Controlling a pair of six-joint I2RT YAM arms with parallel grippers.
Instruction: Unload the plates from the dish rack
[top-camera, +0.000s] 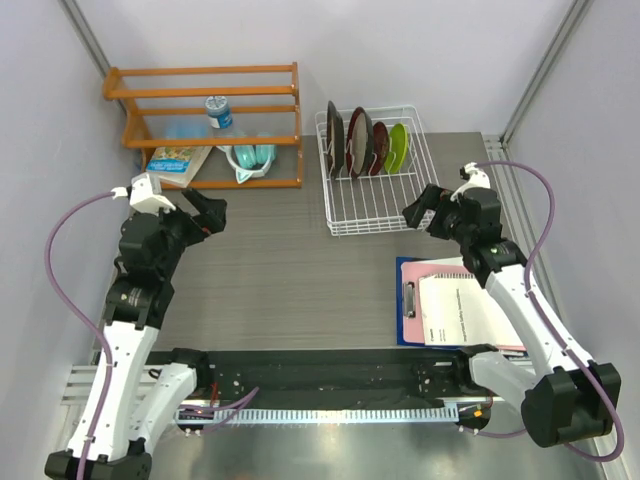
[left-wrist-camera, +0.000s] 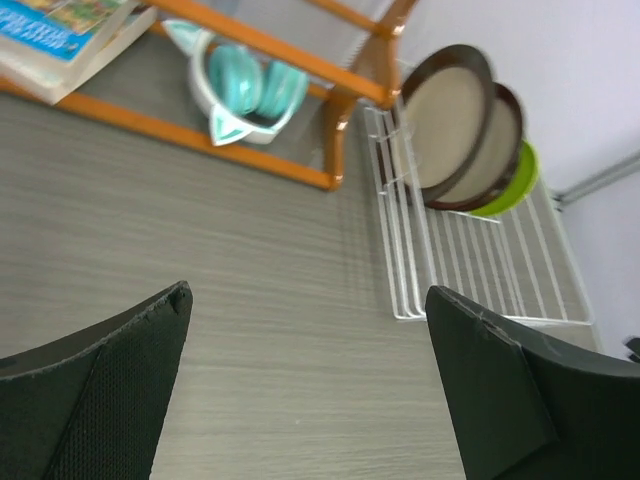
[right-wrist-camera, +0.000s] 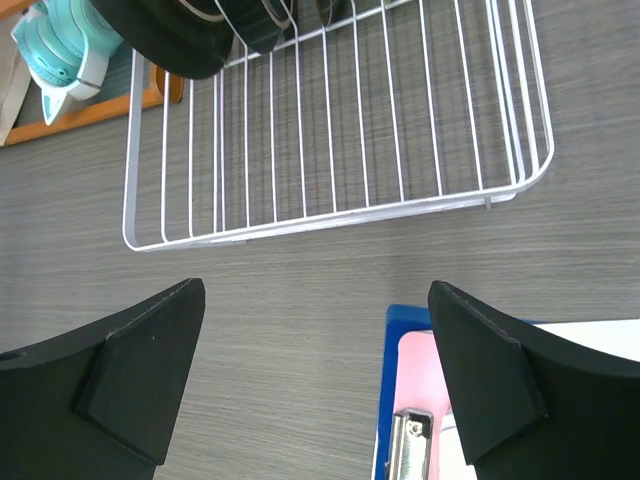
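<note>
The white wire dish rack (top-camera: 370, 229) stands at the back right of the table. Four plates stand upright in its far end: grey-rimmed (top-camera: 335, 138), maroon-rimmed (top-camera: 358, 140), dark red (top-camera: 378, 147) and lime green (top-camera: 397, 146). My left gripper (top-camera: 212, 213) is open and empty, left of the rack over bare table. Its wrist view (left-wrist-camera: 308, 292) shows the grey-rimmed plate (left-wrist-camera: 445, 120), the maroon-rimmed plate (left-wrist-camera: 495, 150) and the green plate (left-wrist-camera: 518, 185). My right gripper (top-camera: 420, 212) is open and empty at the rack's near right corner. Its wrist view (right-wrist-camera: 316, 287) shows the rack's near rim (right-wrist-camera: 340, 215).
An orange wooden shelf (top-camera: 210, 125) at the back left holds a bottle (top-camera: 218, 112), a book (top-camera: 178, 165) and a teal and white object (top-camera: 250, 158). A blue clipboard with papers (top-camera: 455, 305) lies near the right arm and shows in the right wrist view (right-wrist-camera: 385, 400).
</note>
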